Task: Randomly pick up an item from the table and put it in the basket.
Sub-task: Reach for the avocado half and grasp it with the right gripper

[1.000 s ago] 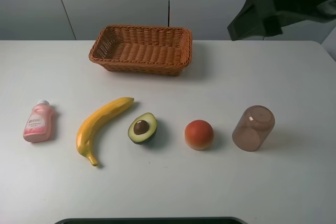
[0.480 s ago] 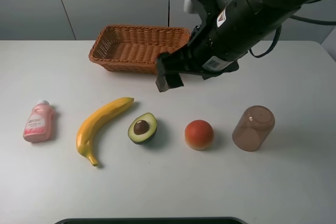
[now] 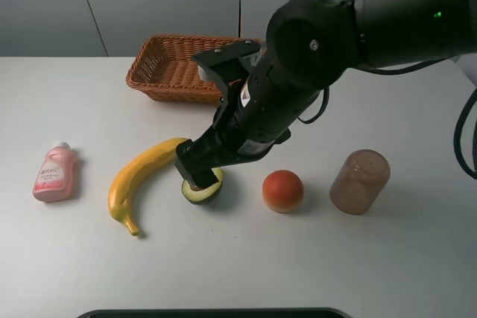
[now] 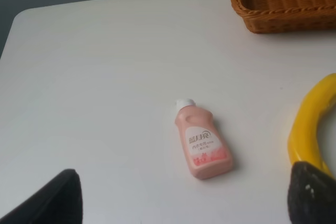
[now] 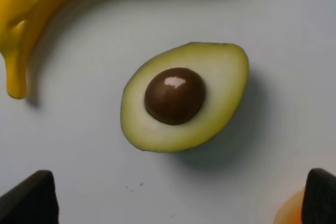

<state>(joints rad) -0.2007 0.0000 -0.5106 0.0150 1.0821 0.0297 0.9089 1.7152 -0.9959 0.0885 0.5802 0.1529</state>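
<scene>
The halved avocado (image 5: 184,95) lies flesh up on the white table (image 3: 246,266), its brown pit showing. In the high view only its front edge (image 3: 201,194) shows under my right gripper (image 3: 197,174). That gripper has reached across the middle and hangs just above the avocado. It is open and empty in the right wrist view (image 5: 176,198), with one fingertip (image 5: 31,198) on each side of the fruit. The wicker basket (image 3: 168,72) stands at the back, partly hidden by the arm. My left gripper (image 4: 178,198) is open and empty, and out of the high view.
A yellow banana (image 3: 141,176) lies just left of the avocado. A round orange-red fruit (image 3: 282,190) and a brown translucent cup (image 3: 361,181) are to its right. A pink bottle (image 3: 54,173) lies at the far left and shows in the left wrist view (image 4: 202,142).
My right arm has swung from the back right, past the basket's front, down and leftwards to just above the avocado. The objects on the table have not moved.
</scene>
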